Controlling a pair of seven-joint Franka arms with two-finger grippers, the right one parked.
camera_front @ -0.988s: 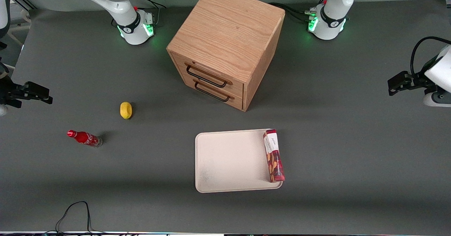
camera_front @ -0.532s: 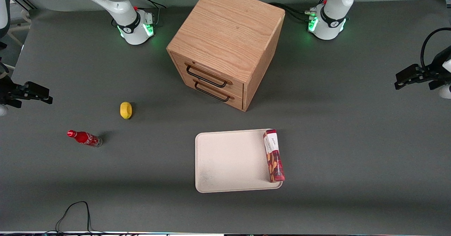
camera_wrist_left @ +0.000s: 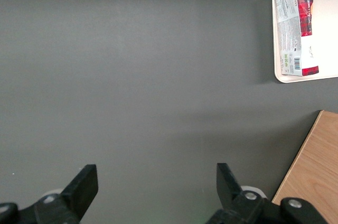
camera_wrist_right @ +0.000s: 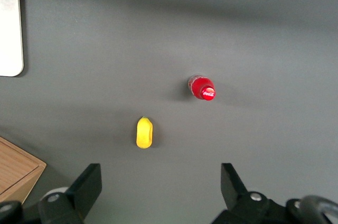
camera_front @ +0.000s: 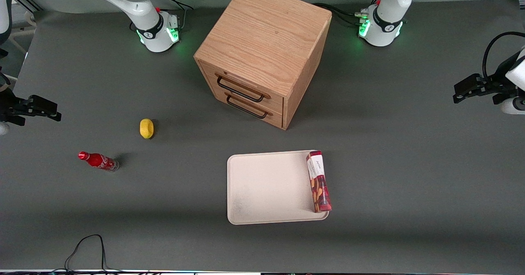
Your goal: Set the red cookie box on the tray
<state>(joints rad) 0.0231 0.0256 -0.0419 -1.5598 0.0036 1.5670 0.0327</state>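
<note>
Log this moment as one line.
red cookie box: lying on tray, along its edge | gripper: jaws open, empty, away toward working arm's table end

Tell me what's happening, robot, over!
Gripper open, empty, up at the working arm's end of the table. Red cookie box lying on the tray, along its edge. Nothing in the way.

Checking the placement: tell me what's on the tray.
Only the red cookie box lies on the tray, along its edge toward the working arm. What's under the box is hidden. The open gripper is far off.
</note>
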